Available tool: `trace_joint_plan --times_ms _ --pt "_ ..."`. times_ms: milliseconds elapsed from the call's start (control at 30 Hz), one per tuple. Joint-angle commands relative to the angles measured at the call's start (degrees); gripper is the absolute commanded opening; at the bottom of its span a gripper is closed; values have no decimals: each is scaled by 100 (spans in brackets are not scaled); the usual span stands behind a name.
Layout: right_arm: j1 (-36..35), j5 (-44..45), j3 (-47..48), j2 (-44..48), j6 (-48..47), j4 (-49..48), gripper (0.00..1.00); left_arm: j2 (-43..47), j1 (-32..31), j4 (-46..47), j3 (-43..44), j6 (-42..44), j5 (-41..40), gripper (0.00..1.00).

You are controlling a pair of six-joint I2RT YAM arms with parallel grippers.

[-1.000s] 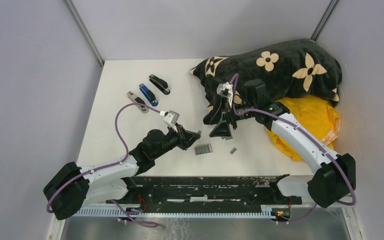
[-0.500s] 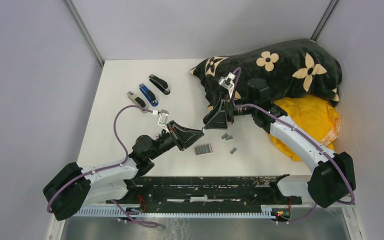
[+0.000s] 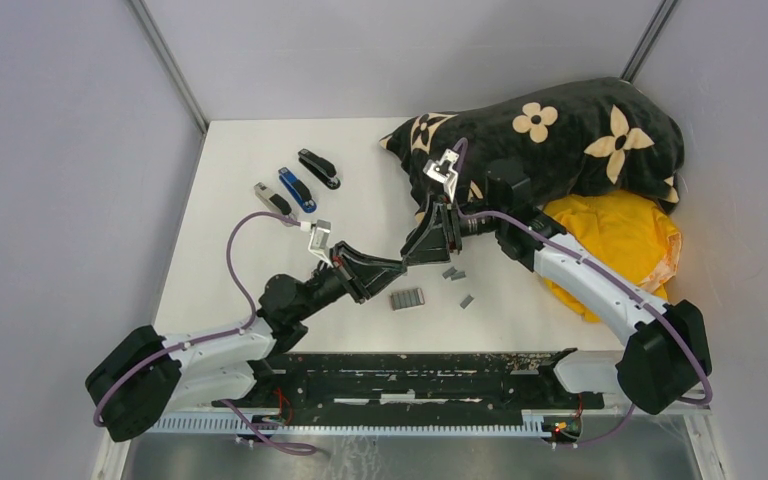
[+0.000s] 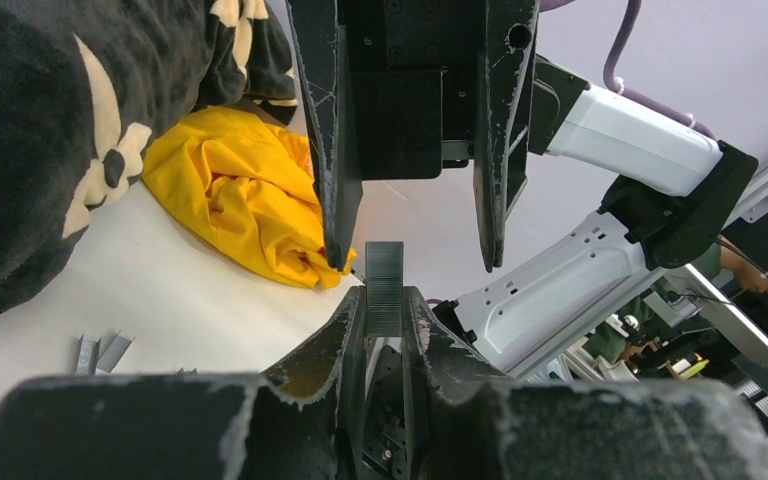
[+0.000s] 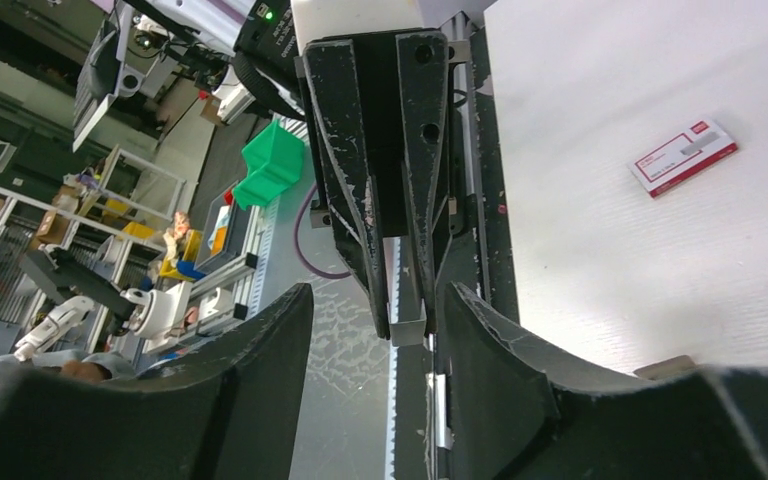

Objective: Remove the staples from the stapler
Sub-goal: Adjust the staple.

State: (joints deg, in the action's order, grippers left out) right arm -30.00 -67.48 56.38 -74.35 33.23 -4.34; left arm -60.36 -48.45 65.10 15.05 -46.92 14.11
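Observation:
My left gripper [image 3: 397,266] is shut on a short grey strip of staples [image 4: 384,285], which sticks out past its tips. My right gripper [image 3: 423,249] faces it tip to tip above the table, open, with a finger [image 4: 332,150] on each side of the strip and not touching it. From the right wrist, the strip's end [image 5: 409,327] shows between the left gripper's tips. More staples lie on the table: a block [image 3: 408,298] and short pieces [image 3: 452,272]. Three staplers lie at the back left: black [image 3: 318,168], blue [image 3: 297,189], grey [image 3: 274,202].
A black flowered cloth [image 3: 550,140] and a yellow cloth [image 3: 620,240] fill the right side of the table. A small white-and-red box [image 5: 683,157] lies on the white table top. Another short strip [image 3: 466,300] lies near the block of staples.
The right gripper rose a little, tilted toward the left gripper's tip and narrowed its jaws. The left gripper rose, still holding its strip.

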Motion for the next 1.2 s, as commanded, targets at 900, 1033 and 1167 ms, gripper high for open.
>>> trace_joint_plan --times_ms 900,1033,1167 --pt "-133 -405 80 -9 -53 -339 40 226 18 551 -140 -219 66 15" --pt "-154 -393 136 -9 -265 -106 38 226 17 550 -134 -228 58 15" --pt "-173 -396 145 -13 -316 -72 32 217 21 554 -134 -230 66 15"
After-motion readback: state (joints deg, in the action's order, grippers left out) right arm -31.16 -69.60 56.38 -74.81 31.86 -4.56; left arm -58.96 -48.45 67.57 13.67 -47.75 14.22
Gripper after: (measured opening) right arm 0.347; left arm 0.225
